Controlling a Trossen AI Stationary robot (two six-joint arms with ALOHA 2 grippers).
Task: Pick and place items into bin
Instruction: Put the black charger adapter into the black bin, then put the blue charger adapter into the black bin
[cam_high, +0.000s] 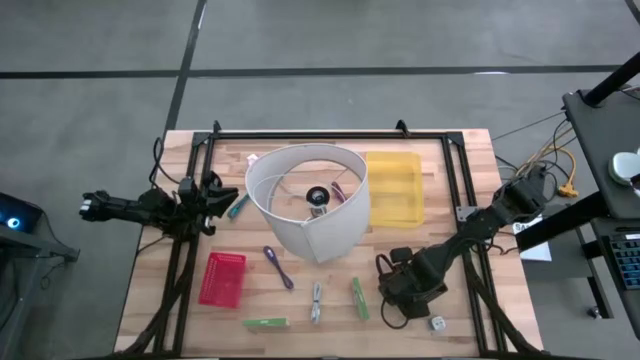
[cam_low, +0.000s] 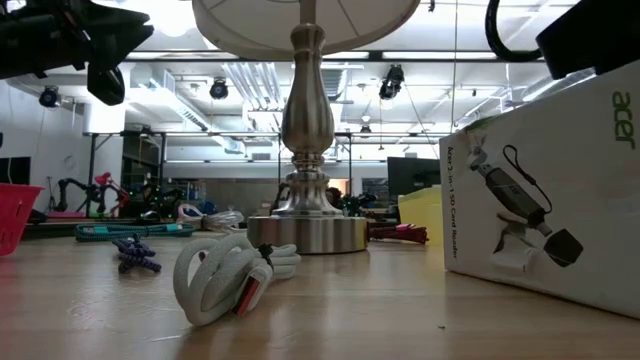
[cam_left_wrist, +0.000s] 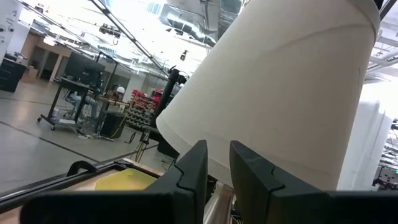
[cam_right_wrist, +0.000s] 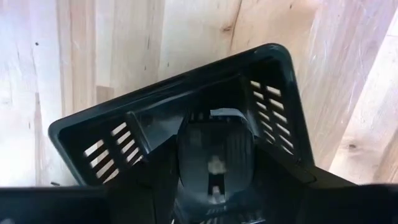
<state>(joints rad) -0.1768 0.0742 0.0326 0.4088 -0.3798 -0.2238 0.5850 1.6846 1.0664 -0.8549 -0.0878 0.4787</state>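
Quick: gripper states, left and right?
Left gripper: slightly open, empty, beside the lampshade.
Right gripper: cannot tell, down at the black basket.

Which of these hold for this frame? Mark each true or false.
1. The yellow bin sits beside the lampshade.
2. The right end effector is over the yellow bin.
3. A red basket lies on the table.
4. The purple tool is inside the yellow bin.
1. True: the yellow bin sits next to the lampshade.
2. False: the right end effector is over a black basket, away from the bin.
3. True: the red basket lies near the left arm's side.
4. False: the purple tool lies on the table.
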